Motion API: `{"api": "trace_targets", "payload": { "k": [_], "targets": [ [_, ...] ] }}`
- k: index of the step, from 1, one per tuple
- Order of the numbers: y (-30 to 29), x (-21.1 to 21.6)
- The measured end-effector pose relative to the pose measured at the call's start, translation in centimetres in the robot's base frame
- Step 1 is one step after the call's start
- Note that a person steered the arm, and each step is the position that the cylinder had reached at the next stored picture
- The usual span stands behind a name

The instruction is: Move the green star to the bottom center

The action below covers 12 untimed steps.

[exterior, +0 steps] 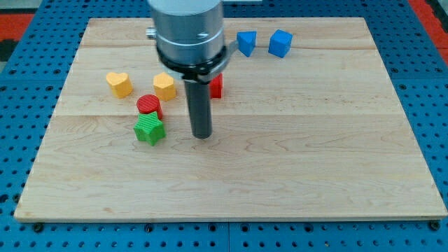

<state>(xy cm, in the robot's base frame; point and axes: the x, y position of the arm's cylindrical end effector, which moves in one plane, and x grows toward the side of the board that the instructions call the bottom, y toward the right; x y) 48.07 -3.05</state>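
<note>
Star: green star sits left of the counter's middle, touching the red cylinder just above it.
Tip: my tip rests on the counter just right of the star, level with it, apart.
Fingers: none on this rod; nothing held.
Key relation: star lies toward the view's left of the tip; the goal, bottom centre, lies down and rightward.
Judgement: tip should get above-left of the star first.
Neighbours: yellow heart, yellow block.

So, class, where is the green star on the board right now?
The green star sits left of centre in the camera view, just below the red cylinder and to the left of my tip.
</note>
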Motion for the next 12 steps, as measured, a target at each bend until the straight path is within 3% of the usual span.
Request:
{"api": "trace_targets", "payload": {
  "k": [1, 2, 3, 4, 5, 6, 7, 8, 10, 11, 12],
  "targets": [
    [-1.0, -2.6],
    [-8.9, -1.1],
    [-13.7, 2.5],
    [-12.3, 6.0],
    [-16.9, 10.9],
    [-26.4, 9.2],
    [-27.4, 6.1],
    [-25.0, 1.6],
    [-8.9, 3.3],
    [-13.8, 1.0],
    [-5.4, -0.4]
  ]
}}
